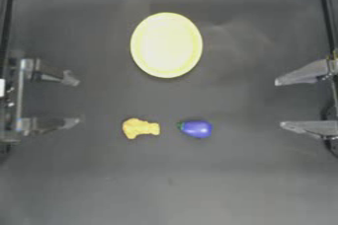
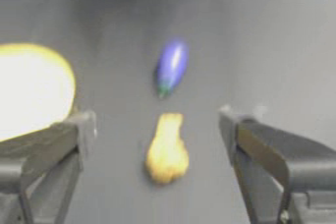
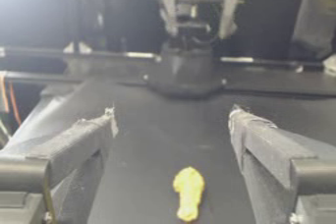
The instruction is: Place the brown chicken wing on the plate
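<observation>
My left gripper [image 1: 76,99] sits at the left edge of the dark table [image 1: 86,179], its two jaws spread wide and holding nothing; my right gripper [image 1: 280,104] waits at the right edge, jaws just as wide and also bare. The small lumpy yellow-orange toy chicken wing [image 1: 140,128] lies on the table near the middle, between my two grippers but well apart from both. Just beside it, toward my right arm and not touching it, lies a glossy blue-purple eggplant-shaped toy [image 1: 196,129] with a green tip. The large flat round pale yellow plate [image 1: 165,45] rests farther up the table, well apart from the wing, with nothing on it. Through my left wrist camera the wing [image 2: 166,151] shows between my open jaws, the eggplant [image 2: 171,67] beyond it and the plate [image 2: 29,90] off to one side.
</observation>
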